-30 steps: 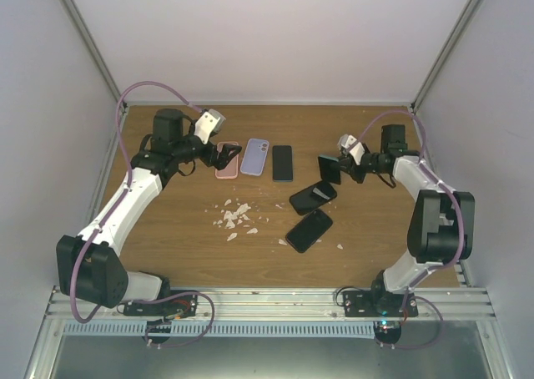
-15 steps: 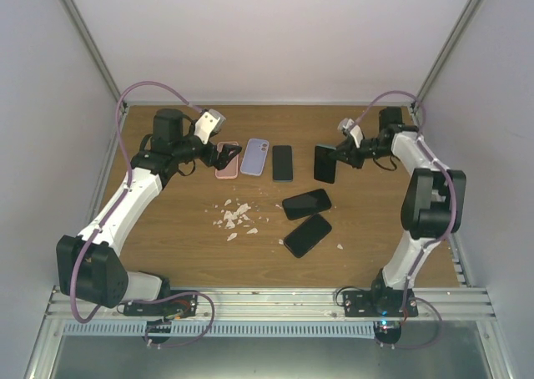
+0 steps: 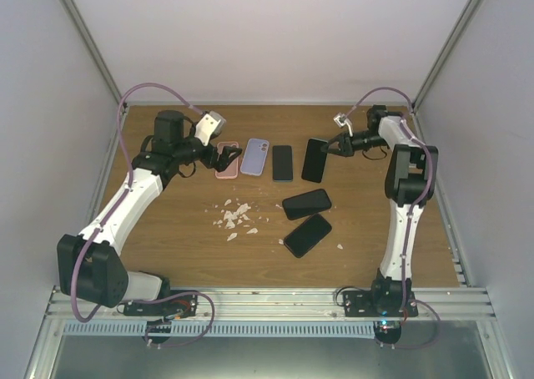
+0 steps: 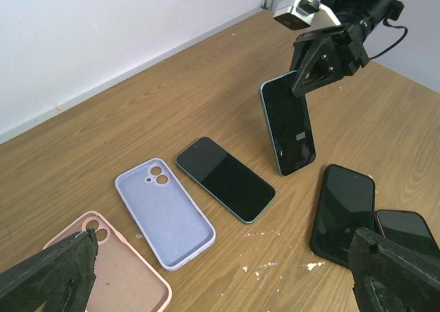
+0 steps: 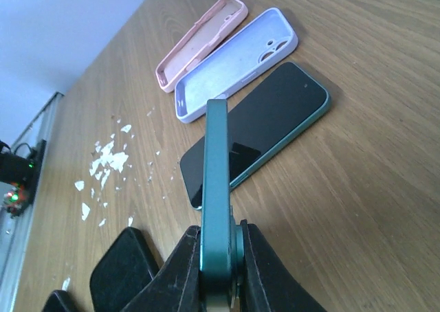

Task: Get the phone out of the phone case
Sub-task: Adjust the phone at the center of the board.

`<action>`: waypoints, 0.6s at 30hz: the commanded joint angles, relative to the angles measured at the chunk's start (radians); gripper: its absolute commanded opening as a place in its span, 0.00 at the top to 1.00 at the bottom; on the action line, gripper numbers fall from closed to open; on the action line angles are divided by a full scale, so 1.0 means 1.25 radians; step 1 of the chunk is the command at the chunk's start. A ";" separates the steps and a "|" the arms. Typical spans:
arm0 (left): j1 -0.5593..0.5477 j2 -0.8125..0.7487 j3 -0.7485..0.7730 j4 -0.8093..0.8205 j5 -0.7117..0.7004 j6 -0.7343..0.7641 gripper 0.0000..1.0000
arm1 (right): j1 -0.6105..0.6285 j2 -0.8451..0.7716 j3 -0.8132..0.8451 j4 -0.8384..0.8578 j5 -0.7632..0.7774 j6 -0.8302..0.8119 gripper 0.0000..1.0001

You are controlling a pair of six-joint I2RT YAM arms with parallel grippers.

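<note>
I am holding a green phone [image 3: 314, 160] in my right gripper [image 3: 332, 146]. My two fingers [image 5: 170, 276] are pressing on its front and back near one end, so they are closed only as far as the phone lets them. The phone is standing up and leaning a little. Its dark screen is facing the side where the purple case [image 3: 254, 156] is lying. Its bottom end is down by the table [image 3: 375, 220], but I cannot tell if it is touching the wood. I also cannot tell if the green rim is the phone's own edge or a thin case. The green phone is on the right of the purple case, and a flat phone [image 3: 283, 163] is lying between them. The flat phone is lying screen up, just beside the purple case. A pink case [image 3: 225, 160] is lying just beside the purple case on its left. Both cases are lying open side up. My left gripper [image 3: 227, 154] is hanging over the pink case, with its fingers [image 4: 51, 274] spread wide and holding nothing. A nearer black phone [image 3: 306, 203] and a farther black phone [image 3: 307, 234] are lying well apart from the purple case, toward me and to its right. Some white bits [image 3: 235, 216] are lying toward me from the purple case.
</note>
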 commanded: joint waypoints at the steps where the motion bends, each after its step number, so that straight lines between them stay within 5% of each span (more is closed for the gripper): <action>1: 0.004 0.008 -0.012 0.035 0.010 -0.012 0.01 | -0.007 0.084 0.077 -0.089 -0.041 0.006 0.95; 6: 0.004 0.017 -0.012 0.037 0.010 -0.015 0.01 | -0.008 0.142 0.139 -0.042 -0.024 0.073 0.84; 14: 0.004 0.027 -0.012 0.037 0.009 -0.017 0.01 | -0.009 0.195 0.195 0.079 0.030 0.181 0.80; 18: 0.004 0.028 -0.013 0.037 0.010 -0.017 0.01 | -0.009 0.229 0.240 0.102 0.046 0.212 0.68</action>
